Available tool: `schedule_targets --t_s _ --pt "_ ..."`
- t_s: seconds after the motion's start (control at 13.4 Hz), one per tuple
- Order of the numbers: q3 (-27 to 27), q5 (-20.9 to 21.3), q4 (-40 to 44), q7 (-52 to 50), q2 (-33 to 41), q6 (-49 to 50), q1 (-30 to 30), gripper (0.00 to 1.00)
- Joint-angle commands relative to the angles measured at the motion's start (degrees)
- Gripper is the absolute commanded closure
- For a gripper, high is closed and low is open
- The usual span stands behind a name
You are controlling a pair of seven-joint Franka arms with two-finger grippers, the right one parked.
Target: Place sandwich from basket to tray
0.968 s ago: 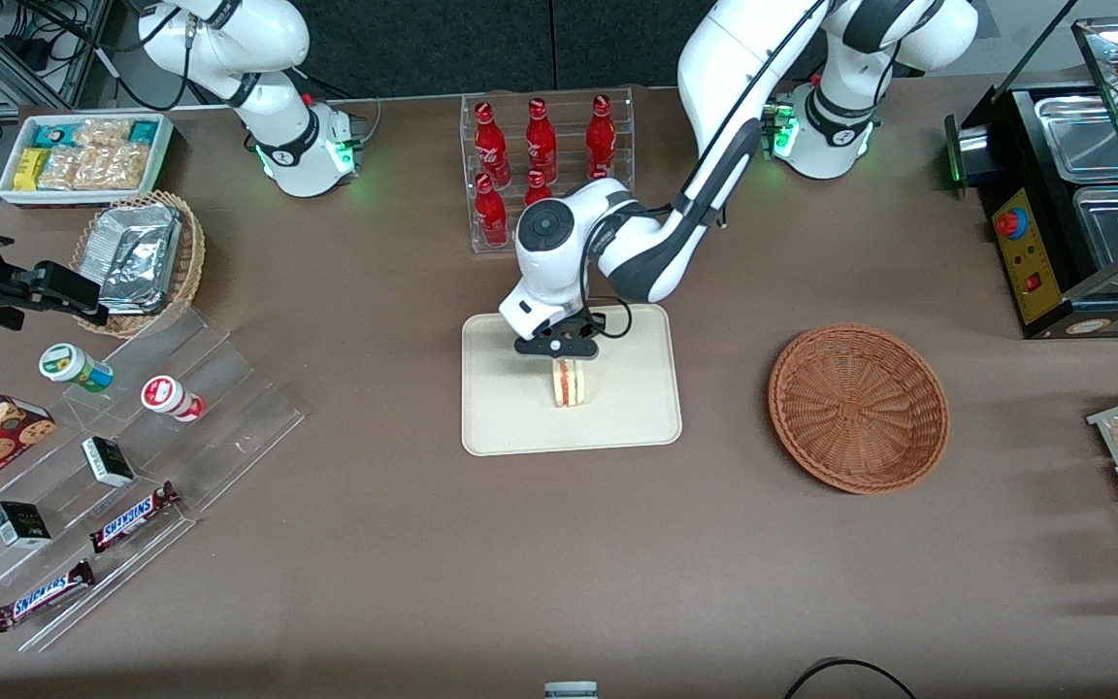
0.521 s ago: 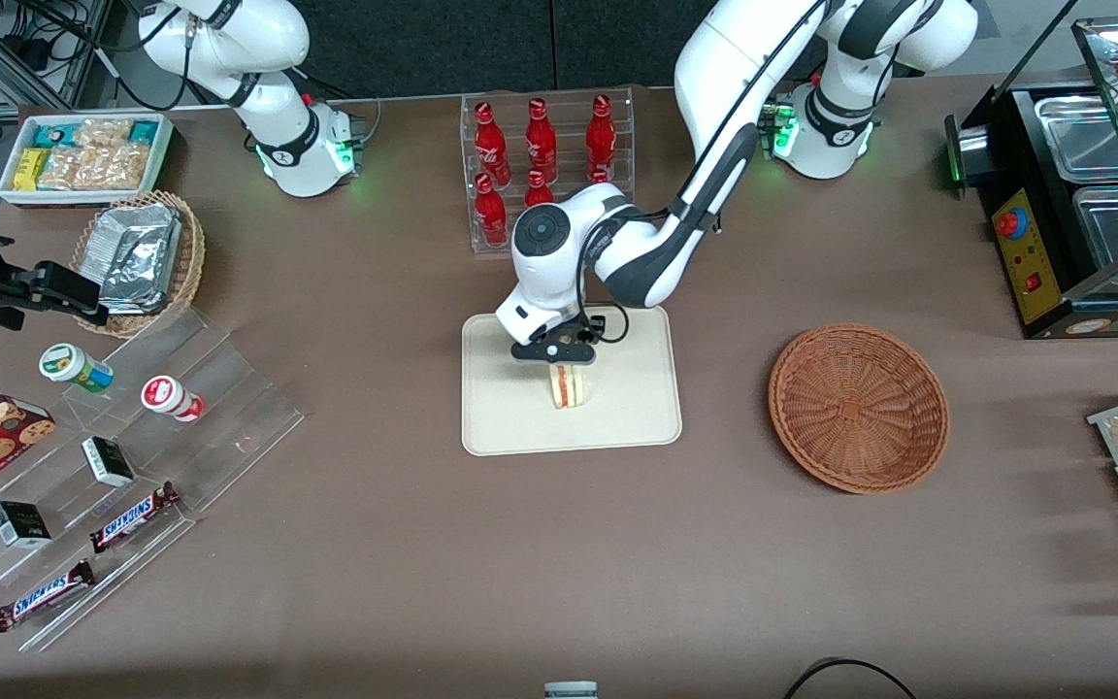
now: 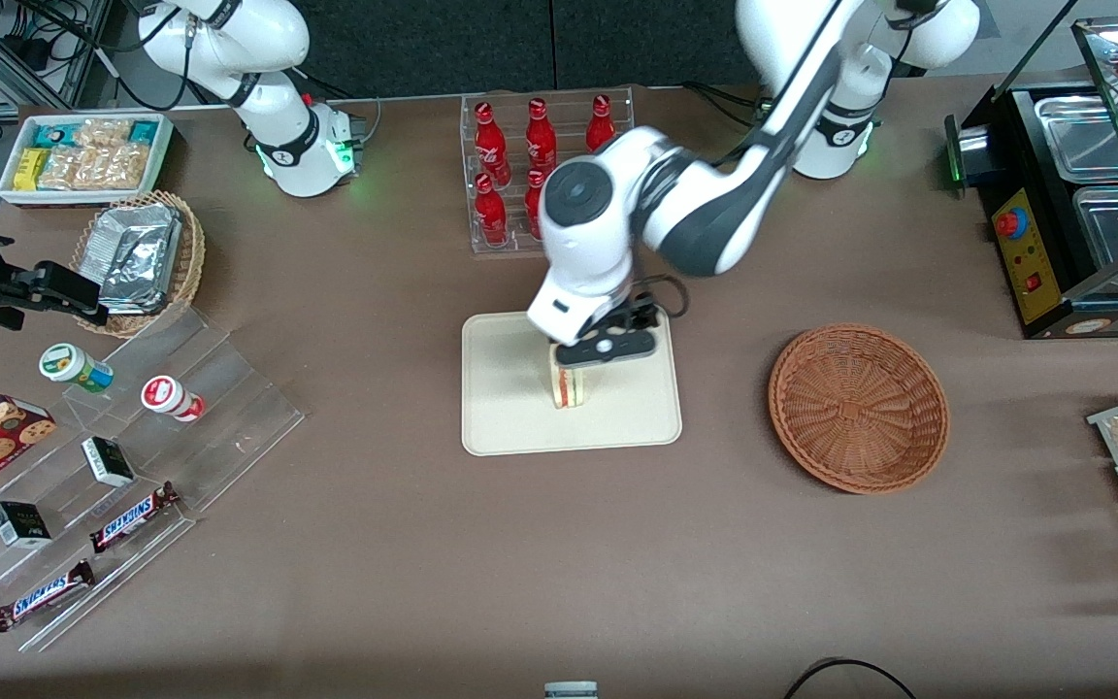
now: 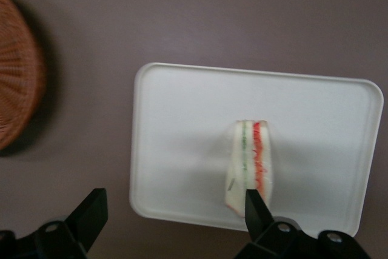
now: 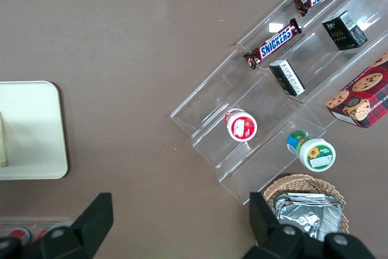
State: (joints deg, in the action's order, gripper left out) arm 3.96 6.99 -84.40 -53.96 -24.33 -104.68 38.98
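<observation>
jaws wide apart, your gripper [image 3: 608,347] has lifted off the sandwich [image 3: 569,385]; it stands mid-tray [image 3: 501,427], so you're done.

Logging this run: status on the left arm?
Gripper open, above tray. Sandwich standing on tray, released. Basket empty. Nothing in the way.

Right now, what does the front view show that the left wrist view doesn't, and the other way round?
Of the two, only the front view shows the rack of red bottles, the tan basket of foil packets and the clear stand with Snickers bars. Both views show the gripper open, raised clear above the sandwich, with its fingers spread wide. Both show the sandwich standing on the tray and the basket with nothing in it.
</observation>
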Motion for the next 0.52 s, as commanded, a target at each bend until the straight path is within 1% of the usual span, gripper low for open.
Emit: schedule_targets --t_s 0.0,0.15,0.45 --pt "0.08 -0.84 -1.55 1.12 7.00 6.57 -4.76 0.00" --pt "-0.01 -0.84 -1.56 6.81 10.87 13.15 -7.67 0.00" --pt "0.08 -0.93 -1.65 22.00 18.51 21.78 -17.32 0.00"
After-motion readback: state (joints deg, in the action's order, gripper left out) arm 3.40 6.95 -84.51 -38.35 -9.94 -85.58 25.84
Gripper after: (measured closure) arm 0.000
